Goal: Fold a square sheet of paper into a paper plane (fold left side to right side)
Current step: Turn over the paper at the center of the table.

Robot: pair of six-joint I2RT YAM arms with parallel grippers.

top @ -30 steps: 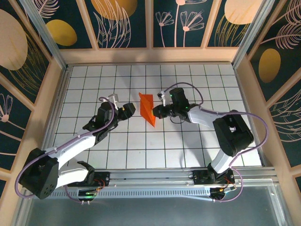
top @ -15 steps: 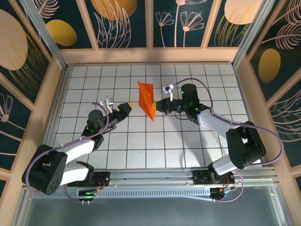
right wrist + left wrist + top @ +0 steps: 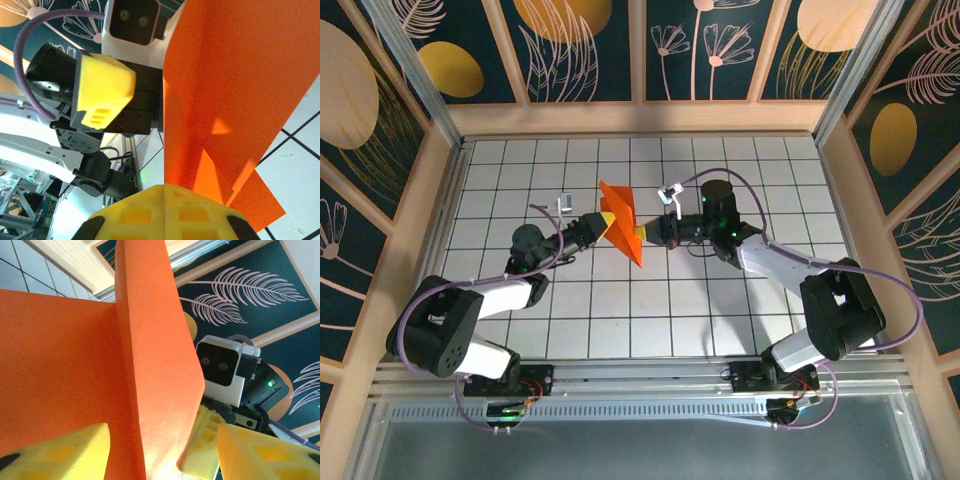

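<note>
From the top external view, the left gripper (image 3: 608,220) has crossed the gap it kept 0.5 s ago. It now sits just beside the right gripper (image 3: 641,234), with only the square sheet of paper (image 3: 623,203), a creased orange wedge, between them. The wedge is lifted off the table (image 3: 720,320), 1 end pointing toward the far wall and the other trailing toward the arm bases. The right gripper has risen and shifted a little sideways. In the left wrist view, the left gripper (image 3: 160,452) has its jaws spread, 1 yellow finger (image 3: 55,450) on either side of an upright flap of the sheet (image 3: 65,355), not pressing it. A finger of the right gripper (image 3: 199,442) shows just behind that flap. In the right wrist view, the right gripper (image 3: 165,207) has its 2 pads pressed together on the sheet's (image 3: 225,85) lower edge, and a finger of the left gripper (image 3: 102,92) stands just across the paper from it. This arrival likely sets up a 2-handed hold, so the left flap can be carried over to the right for the next crease.
</note>
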